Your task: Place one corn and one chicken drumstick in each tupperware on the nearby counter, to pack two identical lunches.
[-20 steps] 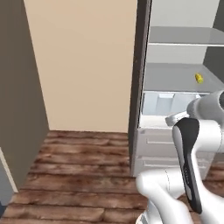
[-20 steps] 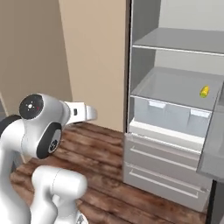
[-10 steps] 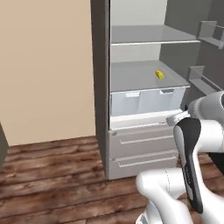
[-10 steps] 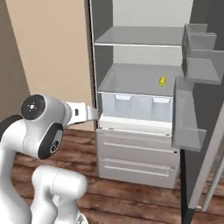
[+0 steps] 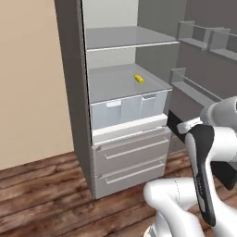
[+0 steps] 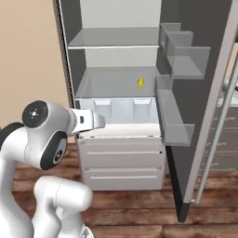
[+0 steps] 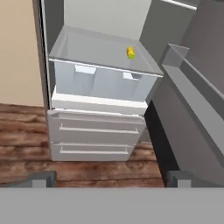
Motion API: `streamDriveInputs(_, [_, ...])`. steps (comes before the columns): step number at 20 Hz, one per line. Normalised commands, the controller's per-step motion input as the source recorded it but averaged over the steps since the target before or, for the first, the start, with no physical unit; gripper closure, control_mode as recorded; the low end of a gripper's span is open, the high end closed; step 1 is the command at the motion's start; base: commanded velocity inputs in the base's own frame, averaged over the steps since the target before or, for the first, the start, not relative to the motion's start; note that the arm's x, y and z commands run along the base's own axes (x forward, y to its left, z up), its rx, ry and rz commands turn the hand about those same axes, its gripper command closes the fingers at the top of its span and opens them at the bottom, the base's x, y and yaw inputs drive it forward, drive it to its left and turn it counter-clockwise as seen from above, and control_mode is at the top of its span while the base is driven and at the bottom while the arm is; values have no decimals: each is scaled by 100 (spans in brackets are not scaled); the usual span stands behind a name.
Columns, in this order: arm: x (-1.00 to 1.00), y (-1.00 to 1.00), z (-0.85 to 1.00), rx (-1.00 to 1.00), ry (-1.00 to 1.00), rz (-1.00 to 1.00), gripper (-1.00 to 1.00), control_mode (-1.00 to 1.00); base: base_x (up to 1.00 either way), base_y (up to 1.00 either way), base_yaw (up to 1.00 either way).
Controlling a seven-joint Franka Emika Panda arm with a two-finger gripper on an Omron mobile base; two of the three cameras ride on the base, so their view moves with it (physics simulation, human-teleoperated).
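Fridge (image 6: pixel 116 69) stands open; corn (image 7: pixel 130 53) lies on middle shelf (image 5: pixel 120 78), untouched. Gripper (image 7: pixel 109 178) spread wide, empty. Judged: packing not begun; all placements left.

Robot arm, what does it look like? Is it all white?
Mostly white. The arm is built of smooth, rounded, glossy white shells with dark grey-black joints. One joint has a round dark cap with a tiny red dot. A long black strip runs down one white link in the left base view. Its two fingers are small, dark grey and blocky.
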Motion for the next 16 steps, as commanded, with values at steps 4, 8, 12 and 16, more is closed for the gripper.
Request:
streamDriveInputs(4, [0, 0, 0, 0, 0, 0, -100, 100, 56, 2, -8])
streamDriveInputs(8, [0, 0, 0, 0, 0, 0, -100, 100, 59, -2, -1])
streamDriveInputs(12, [0, 0, 0, 0, 0, 0, -100, 100, 64, 0, 0])
streamDriveInputs(16, [0, 0, 0, 0, 0, 0, -100, 100, 68, -23, 0])
